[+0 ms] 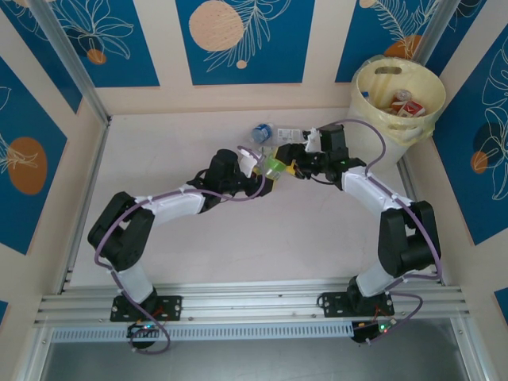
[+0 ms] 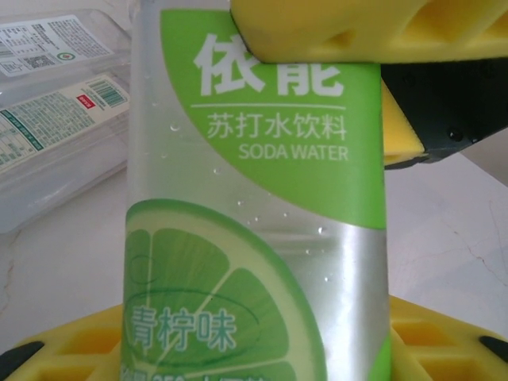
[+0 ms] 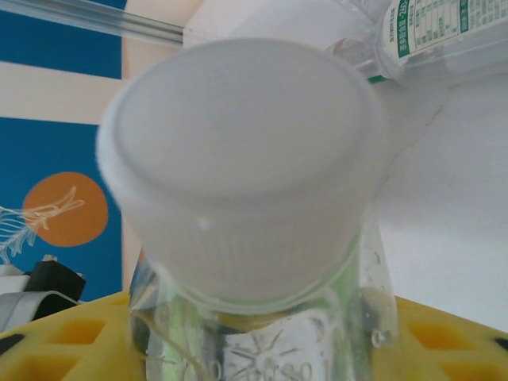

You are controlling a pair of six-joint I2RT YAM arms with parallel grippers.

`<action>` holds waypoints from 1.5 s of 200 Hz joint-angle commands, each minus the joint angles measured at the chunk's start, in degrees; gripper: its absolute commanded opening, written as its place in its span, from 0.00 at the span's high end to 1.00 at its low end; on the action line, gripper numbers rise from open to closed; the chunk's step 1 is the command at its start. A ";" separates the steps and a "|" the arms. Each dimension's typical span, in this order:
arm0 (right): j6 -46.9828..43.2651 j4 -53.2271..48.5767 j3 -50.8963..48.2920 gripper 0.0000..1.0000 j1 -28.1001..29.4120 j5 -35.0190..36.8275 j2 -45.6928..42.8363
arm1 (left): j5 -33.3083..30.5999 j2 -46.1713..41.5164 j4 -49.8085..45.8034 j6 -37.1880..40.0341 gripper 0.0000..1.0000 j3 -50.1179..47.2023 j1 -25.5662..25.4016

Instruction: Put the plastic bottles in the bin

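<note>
The white table carries a round cream-yellow plastic bin at its far right corner, with red-labelled bottles inside. Mid-table, well left of the bin, the left gripper and right gripper meet. Both are at one clear plastic bottle with a green lime label: the left clamped around its body, the right closing just below its white screw cap. Two loose clear bottles lie just beyond.
</note>
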 commanded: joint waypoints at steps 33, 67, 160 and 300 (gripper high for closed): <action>-8.78 -7.21 6.38 0.57 -6.48 7.28 -9.17 | 1.37 -6.76 6.56 -0.90 0.02 -4.30 -0.65; -23.74 -8.39 13.25 0.52 -9.38 28.77 -15.80 | -4.07 -13.52 10.19 -0.94 0.00 -10.53 0.17; -31.22 19.12 13.22 0.51 -21.74 57.15 -10.03 | -12.85 -19.30 10.50 -1.55 0.00 -19.29 1.26; -4.40 9.56 31.37 0.22 -29.55 48.81 11.20 | -17.63 -19.11 9.18 -3.06 0.00 -20.38 1.93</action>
